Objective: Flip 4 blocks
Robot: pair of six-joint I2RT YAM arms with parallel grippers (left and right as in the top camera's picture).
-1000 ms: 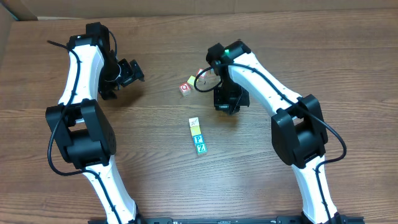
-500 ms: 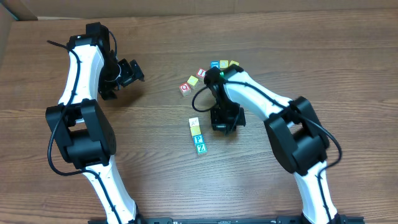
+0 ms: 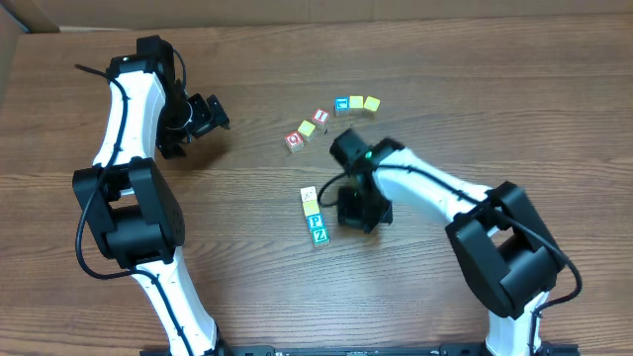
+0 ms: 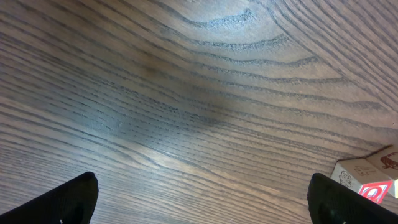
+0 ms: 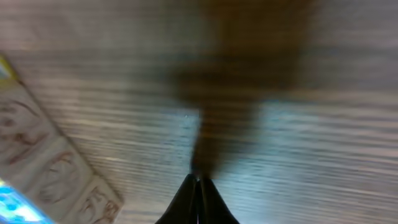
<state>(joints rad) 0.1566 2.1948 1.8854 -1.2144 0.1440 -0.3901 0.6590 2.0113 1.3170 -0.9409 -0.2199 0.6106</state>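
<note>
The four blocks lie in a short row at the table's middle: whitish-cream, yellow, blue-faced with a white letter and teal-green-faced. My right gripper hangs low just right of this row, shut with nothing in it. In the blurred right wrist view its closed tips point at bare wood, and the row's pale sides run along the left. My left gripper is far off at the back left, open and empty, its black fingertips wide apart over bare table.
Several loose letter cubes lie behind the row: a red one, a yellow-green one, another red one, then a blue one and two yellow ones. A red-faced cube shows at the left wrist view's right edge.
My right arm has swung from the loose cubes at the back toward the front, down beside the row of four, uncovering the back cubes. The left arm has not moved.
</note>
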